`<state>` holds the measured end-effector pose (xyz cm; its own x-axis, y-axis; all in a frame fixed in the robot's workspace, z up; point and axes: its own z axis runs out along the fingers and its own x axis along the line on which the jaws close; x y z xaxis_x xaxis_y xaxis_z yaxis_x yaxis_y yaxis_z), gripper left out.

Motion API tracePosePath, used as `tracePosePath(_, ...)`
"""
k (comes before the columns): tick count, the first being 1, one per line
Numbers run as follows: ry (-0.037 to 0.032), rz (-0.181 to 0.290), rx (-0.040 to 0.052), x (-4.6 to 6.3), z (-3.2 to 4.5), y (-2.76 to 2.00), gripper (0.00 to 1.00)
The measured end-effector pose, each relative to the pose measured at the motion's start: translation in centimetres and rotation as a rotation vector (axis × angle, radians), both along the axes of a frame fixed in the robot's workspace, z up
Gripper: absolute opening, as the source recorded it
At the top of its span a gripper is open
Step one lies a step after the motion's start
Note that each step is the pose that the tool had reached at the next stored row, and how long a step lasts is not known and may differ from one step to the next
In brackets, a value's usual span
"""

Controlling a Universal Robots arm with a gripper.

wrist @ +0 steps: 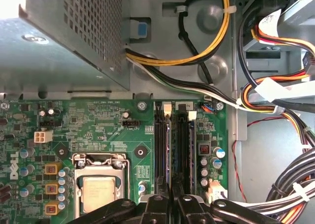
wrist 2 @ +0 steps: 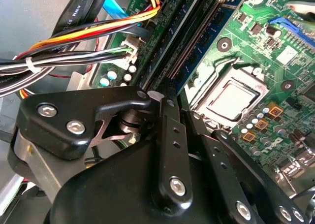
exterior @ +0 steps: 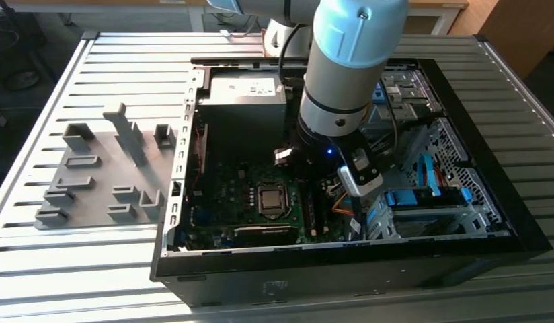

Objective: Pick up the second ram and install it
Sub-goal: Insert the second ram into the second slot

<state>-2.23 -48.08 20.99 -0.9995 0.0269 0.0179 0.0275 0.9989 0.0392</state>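
In the exterior view the arm point(exterior: 349, 74) reaches down from the top centre of the frame into the open computer case point(exterior: 349, 259), which lies on a slatted metal tabletop point(exterior: 44, 269). The gripper point(exterior: 306, 176) is low over the motherboard point(exterior: 232, 192), just beside the processor socket point(exterior: 271, 199) and below the grey power-supply box point(exterior: 244, 94) in the frame. A grey fixture plate with upright blocks point(exterior: 102, 178) sits on the tabletop at the left of the frame, right beside the case.

In the first wrist view the gripper point(wrist: 172, 207) shows at the bottom centre of the frame, its black fingers point(wrist: 156, 210) drawn close together over the memory slots point(wrist: 161, 145). The second ram point(wrist: 171, 150) stands on edge between the dark slot rails, running up the frame from the fingertips to the white latches point(wrist: 167, 107); whether it is fully seated cannot be told. The processor socket point(wrist: 98, 189) lies at the lower left, and bundled cables point(wrist: 275, 106) fill the right side.

In the second wrist view the fingers point(wrist 2: 170, 135) rise from the bottom of the frame, narrow on the end of the second ram point(wrist 2: 197, 34), a thin strip running toward the top centre. The processor socket point(wrist 2: 231, 93) sits at the right, and a cable bundle point(wrist 2: 83, 42) crosses the upper left.
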Motion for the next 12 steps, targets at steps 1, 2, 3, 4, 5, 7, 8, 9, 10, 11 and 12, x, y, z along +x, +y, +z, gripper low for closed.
tracePosePath(1, 0.0, 0.0, -0.0002, 0.0, 0.0, 0.0, 0.14)
tracePosePath(2, 0.0, 0.0, -0.0004, 0.0, -0.01, 0.0, 0.14)
tracePosePath(3, 0.0, 0.0, -0.0003, -0.01, -0.05, 0.0, 0.14)
tracePosePath(4, -0.0001, 0.0, -0.0002, -0.01, -0.09, 0.0, 0.14)
tracePosePath(5, -0.0001, 0.0, -0.0001, -0.01, -0.15, 0.01, 0.14)
tracePosePath(7, -0.0001, 0.0, -0.0002, -0.04, -0.23, 0.0, 0.14)
tracePosePath(8, 0.0, 0.0, -0.0002, -0.07, -0.25, 0.0, 0.14)
tracePosePath(9, 0.0, 0.0, -0.0002, -0.09, -0.28, 0.0, 0.14)
tracePosePath(10, -0.0001, 0.0, -0.0002, -0.1, -0.31, 0.0, 0.14)
tracePosePath(11, 0.0, 0.0, -0.0002, -0.1, -0.33, 0.0, 0.14)
tracePosePath(12, 0.0, 0.0, 0.0001, -0.11, -0.37, 0.0, 0.14)
